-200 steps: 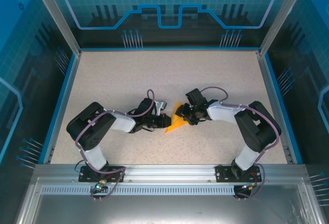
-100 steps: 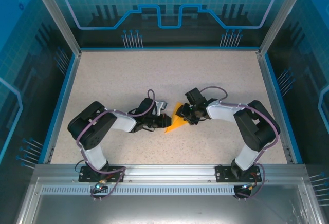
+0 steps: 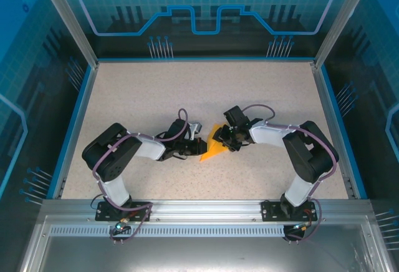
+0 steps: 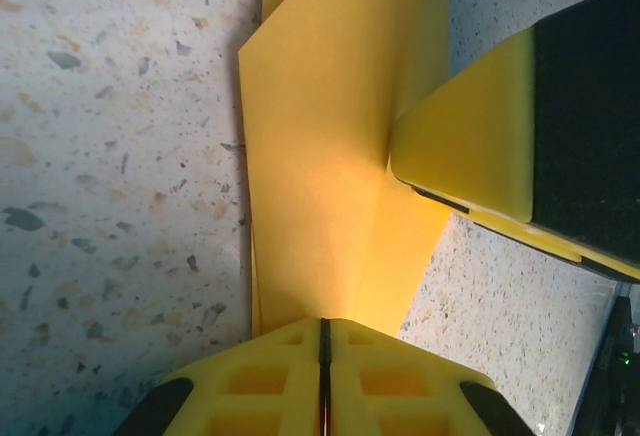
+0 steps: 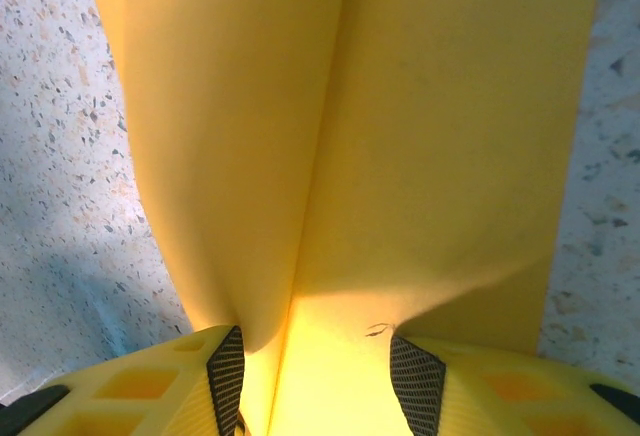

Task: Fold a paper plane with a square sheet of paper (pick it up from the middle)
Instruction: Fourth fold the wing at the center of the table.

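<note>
The right arm point(image 3: 293, 144) has hardly moved; the paper point(image 3: 212, 150) has barely shifted and lies between the grippers. The left gripper point(image 4: 322, 328) pinches its edge. The right gripper point(image 5: 318, 361) stands part-open astride the crease, so the fold looks unfinished.

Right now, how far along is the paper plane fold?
Done: the thin orange-yellow sheet of paper carries a long crease and sits partly folded. In hand: the left gripper is shut on one edge; the right gripper has its jaws apart, astride the crease. Left: not yet a narrow pointed dart, so more folds remain.
</note>
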Available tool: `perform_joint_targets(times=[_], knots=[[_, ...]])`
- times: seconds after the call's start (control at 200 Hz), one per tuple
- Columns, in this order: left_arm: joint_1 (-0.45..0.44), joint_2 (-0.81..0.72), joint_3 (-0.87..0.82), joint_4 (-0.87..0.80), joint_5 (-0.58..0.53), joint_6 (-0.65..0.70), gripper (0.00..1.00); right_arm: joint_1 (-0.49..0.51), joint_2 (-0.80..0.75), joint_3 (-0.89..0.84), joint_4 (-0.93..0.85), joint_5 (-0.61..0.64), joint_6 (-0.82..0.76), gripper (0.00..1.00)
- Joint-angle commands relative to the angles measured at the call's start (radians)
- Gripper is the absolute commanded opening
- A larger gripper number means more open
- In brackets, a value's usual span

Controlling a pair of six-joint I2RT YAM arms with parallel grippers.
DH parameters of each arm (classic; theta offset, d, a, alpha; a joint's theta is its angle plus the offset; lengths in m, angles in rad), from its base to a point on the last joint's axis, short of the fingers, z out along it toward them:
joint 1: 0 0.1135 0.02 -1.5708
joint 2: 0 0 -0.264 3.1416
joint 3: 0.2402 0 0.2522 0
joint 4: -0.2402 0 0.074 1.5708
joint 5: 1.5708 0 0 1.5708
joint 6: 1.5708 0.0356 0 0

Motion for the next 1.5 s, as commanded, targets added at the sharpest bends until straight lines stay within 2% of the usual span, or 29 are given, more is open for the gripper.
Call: perform_joint_targets(times=[0.0,0.495,0.875,1.015,1.23,1.495], knots=[[0.001,0.013,0.023,-0.035,-0.032,0.018,0.1,0.012,0.159,-0.087,-0.189,0.082,0.01,0.5],[-0.002,0.007,0.036,-0.034,-0.015,0.022,0.12,0.013,0.137,-0.103,-0.164,0.088,0.019,0.48],[-0.01,0.019,0.048,-0.069,-0.022,0.04,0.11,0.025,0.076,-0.117,-0.137,0.115,-0.027,0.67],[-0.014,0.019,0.05,-0.064,-0.017,0.042,0.11,0.031,0.1,-0.077,-0.21,0.138,-0.03,0.7],[-0.017,0.01,0.043,-0.054,-0.01,0.045,0.11,0.052,0.167,-0.007,-0.327,0.177,0.015,0.7],[-0.017,-0.021,0.031,-0.073,-0.047,0.048,0.11,0.059,0.183,0.001,-0.322,0.167,0.035,0.65]])
